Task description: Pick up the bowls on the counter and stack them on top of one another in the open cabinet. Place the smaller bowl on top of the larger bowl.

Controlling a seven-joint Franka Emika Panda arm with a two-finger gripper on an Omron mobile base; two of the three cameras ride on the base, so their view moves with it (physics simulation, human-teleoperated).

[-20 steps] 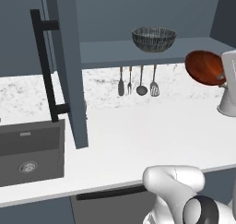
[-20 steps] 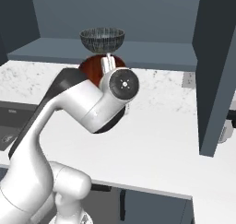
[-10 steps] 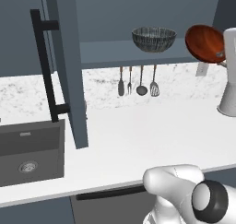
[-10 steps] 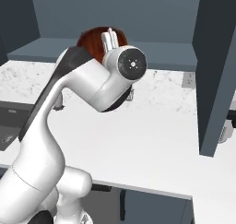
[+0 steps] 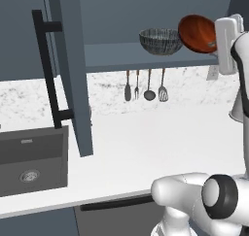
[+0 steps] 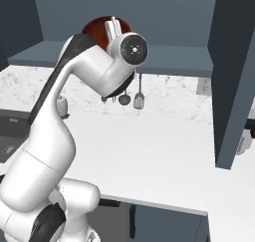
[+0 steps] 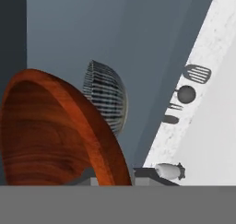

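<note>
Our hand [image 7: 113, 174] pinches the smaller bowl [image 5: 196, 33] by its rim, tilted. It hangs just beside the larger bowl [image 5: 160, 41] on the cabinet shelf [image 5: 116, 55].

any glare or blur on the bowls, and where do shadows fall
Left base view: soft and slightly blurred; the reddish-brown bowl has a faint sheen, no hard glare, and the cabinet shelf casts no clear shadow on the wall below it. Hand view: that bowl looms large at the near edge, the dark grey bowl behind shows crisp streaks.

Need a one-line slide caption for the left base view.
Gripper holds the smaller bowl tilted beside the larger bowl on the cabinet shelf.
</note>
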